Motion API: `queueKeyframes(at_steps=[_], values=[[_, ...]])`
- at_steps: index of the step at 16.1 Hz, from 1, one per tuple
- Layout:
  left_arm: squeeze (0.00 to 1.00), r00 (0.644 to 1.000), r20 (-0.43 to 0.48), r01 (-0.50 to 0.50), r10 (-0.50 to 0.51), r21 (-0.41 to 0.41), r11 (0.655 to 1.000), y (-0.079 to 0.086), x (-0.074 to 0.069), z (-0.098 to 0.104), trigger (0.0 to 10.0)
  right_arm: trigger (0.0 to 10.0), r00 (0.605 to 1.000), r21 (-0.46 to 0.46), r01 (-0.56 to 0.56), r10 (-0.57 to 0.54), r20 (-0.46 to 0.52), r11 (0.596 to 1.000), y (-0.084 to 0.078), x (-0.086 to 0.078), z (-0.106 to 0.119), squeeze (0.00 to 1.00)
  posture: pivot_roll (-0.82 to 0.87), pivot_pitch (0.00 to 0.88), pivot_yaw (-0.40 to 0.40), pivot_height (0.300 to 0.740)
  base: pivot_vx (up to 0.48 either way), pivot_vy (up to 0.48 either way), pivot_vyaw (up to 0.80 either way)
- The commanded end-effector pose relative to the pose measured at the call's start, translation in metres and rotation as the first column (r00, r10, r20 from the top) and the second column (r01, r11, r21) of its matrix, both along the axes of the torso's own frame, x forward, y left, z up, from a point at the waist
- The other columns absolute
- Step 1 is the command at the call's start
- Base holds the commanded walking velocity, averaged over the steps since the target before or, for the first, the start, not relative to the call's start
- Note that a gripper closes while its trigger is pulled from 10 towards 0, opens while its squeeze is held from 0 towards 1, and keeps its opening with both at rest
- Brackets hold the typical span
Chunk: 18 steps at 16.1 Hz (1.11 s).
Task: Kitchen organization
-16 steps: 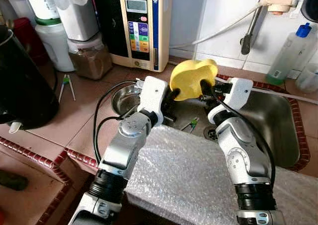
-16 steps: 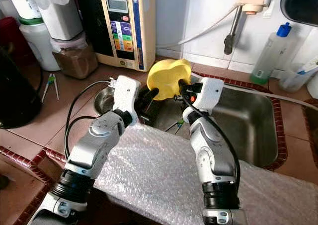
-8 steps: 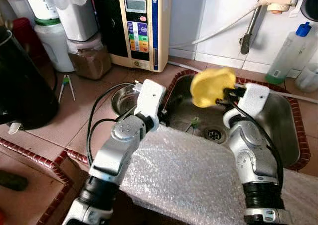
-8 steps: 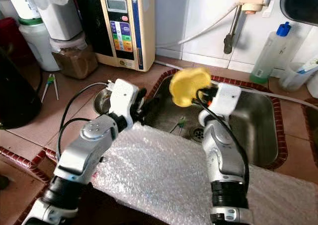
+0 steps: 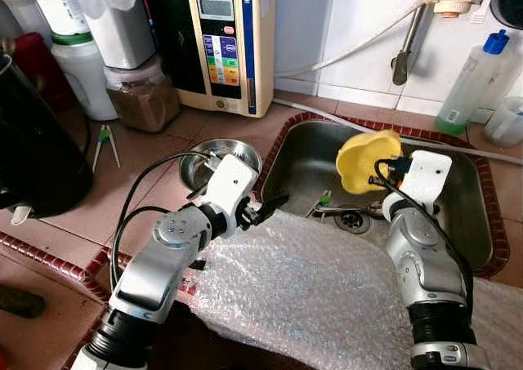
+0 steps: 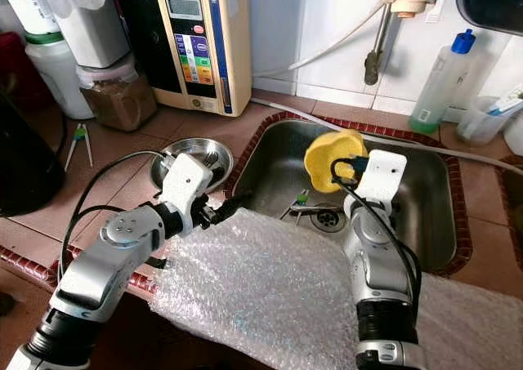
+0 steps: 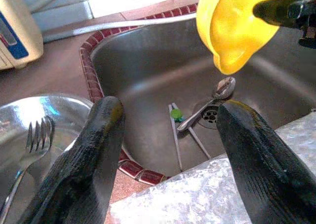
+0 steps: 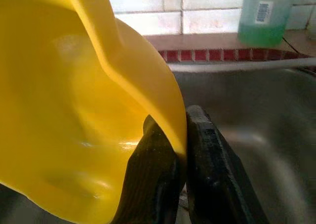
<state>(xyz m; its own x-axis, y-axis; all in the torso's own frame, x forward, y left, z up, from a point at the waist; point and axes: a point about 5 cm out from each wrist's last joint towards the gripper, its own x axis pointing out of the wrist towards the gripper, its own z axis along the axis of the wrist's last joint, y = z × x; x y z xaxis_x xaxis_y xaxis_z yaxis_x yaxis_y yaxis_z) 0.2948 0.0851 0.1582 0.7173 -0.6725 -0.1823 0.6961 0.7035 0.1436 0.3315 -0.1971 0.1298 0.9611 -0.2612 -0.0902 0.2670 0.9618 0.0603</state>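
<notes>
Our right gripper [image 8: 180,150] has its jaws clamped on the rim of the yellow bowl [image 5: 368,159], held up over the sink [image 5: 466,215]. Our left gripper [image 7: 168,150] waits by the sink's edge, jaws apart.

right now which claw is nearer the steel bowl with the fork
Left. The left claw hangs open just beside the steel bowl; the right claw holds the yellow dish across the sink.

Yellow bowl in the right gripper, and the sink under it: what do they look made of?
The yellow bowl, pinched by its rim in the right gripper, looks like glossy moulded plastic: thin wall, soft highlights. The sink looks like brushed stainless steel: grey, dull reflections.
</notes>
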Motion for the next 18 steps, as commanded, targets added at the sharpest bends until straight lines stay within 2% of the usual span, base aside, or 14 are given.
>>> queueKeyframes(at_steps=[1,2,3,4,5,9,13,15,16,17,18], values=[[1.00,1.000,0.007,0.011,-0.011,0.029,1.000,0.001,-0.003,0.000,10.0,0.0,0.999,-0.002,0.016,-0.016,-0.052,1.000,-0.003,-0.002,-0.009,0.00,-0.07,0.058,0.082,0.740,0.000,0.000,0.00],[1.00,1.000,-0.010,0.024,-0.024,0.029,0.999,0.002,-0.005,-0.001,10.0,1.7,0.995,-0.023,0.024,-0.026,-0.099,0.999,-0.005,-0.003,-0.016,0.00,-0.07,0.057,0.080,0.740,0.000,0.000,0.00],[1.00,0.999,-0.017,0.034,-0.034,0.037,0.999,0.003,-0.006,-0.002,10.0,7.5,0.993,-0.020,0.017,-0.019,-0.116,1.000,-0.005,-0.003,-0.018,0.00,-0.06,0.057,0.079,0.740,0.000,0.000,0.00],[1.00,0.999,-0.022,0.047,-0.046,0.053,0.997,0.004,-0.008,-0.004,10.0,10.0,0.991,-0.017,0.014,-0.017,-0.135,1.000,-0.004,-0.003,-0.021,0.06,-0.06,0.057,0.078,0.740,0.000,0.000,0.00],[1.00,0.998,-0.035,0.056,-0.053,0.067,0.996,0.005,-0.009,-0.006,10.0,10.0,0.989,-0.011,0.018,-0.019,-0.149,1.000,-0.005,-0.004,-0.023,1.00,-0.06,0.055,0.078,0.740,0.000,0.000,0.00],[1.00,0.996,-0.060,0.072,-0.066,0.091,0.993,0.005,-0.012,-0.011,10.0,10.0,0.978,-0.039,0.029,-0.036,-0.206,0.999,-0.007,-0.007,-0.033,1.00,-0.06,0.052,0.076,0.740,0.000,0.000,0.00],[1.00,0.995,-0.070,0.082,-0.076,0.101,0.991,0.004,-0.014,-0.013,10.0,10.0,0.978,-0.037,-0.024,0.016,-0.207,0.999,0.001,-0.005,-0.032,1.00,-0.06,0.050,0.073,0.740,0.000,0.000,0.00],[1.00,0.994,-0.073,0.086,-0.078,0.105,0.991,0.004,-0.014,-0.014,10.0,10.0,0.969,0.066,-0.090,0.103,-0.223,0.994,0.013,-0.003,-0.033,1.00,-0.07,0.052,0.072,0.740,0.000,0.000,0.00],[1.00,0.994,-0.071,0.088,-0.081,0.109,0.990,0.004,-0.014,-0.014,10.0,10.0,0.956,0.075,-0.147,0.161,-0.245,0.986,0.020,-0.004,-0.036,1.00,-0.07,0.052,0.072,0.740,0.000,0.000,0.00],[1.00,0.994,-0.071,0.088,-0.080,0.109,0.990,0.003,-0.014,-0.014,10.0,10.0,0.919,0.090,-0.240,0.256,-0.300,0.966,0.030,-0.008,-0.045,1.00,-0.07,0.053,0.072,0.740,0.000,0.000,0.00],[1.00,0.994,-0.070,0.087,-0.080,0.109,0.990,0.003,-0.014,-0.014,10.0,10.0,0.912,0.087,-0.253,0.267,-0.313,0.964,0.031,-0.009,-0.047,1.00,-0.07,0.053,0.073,0.740,0.000,0.000,0.00]])
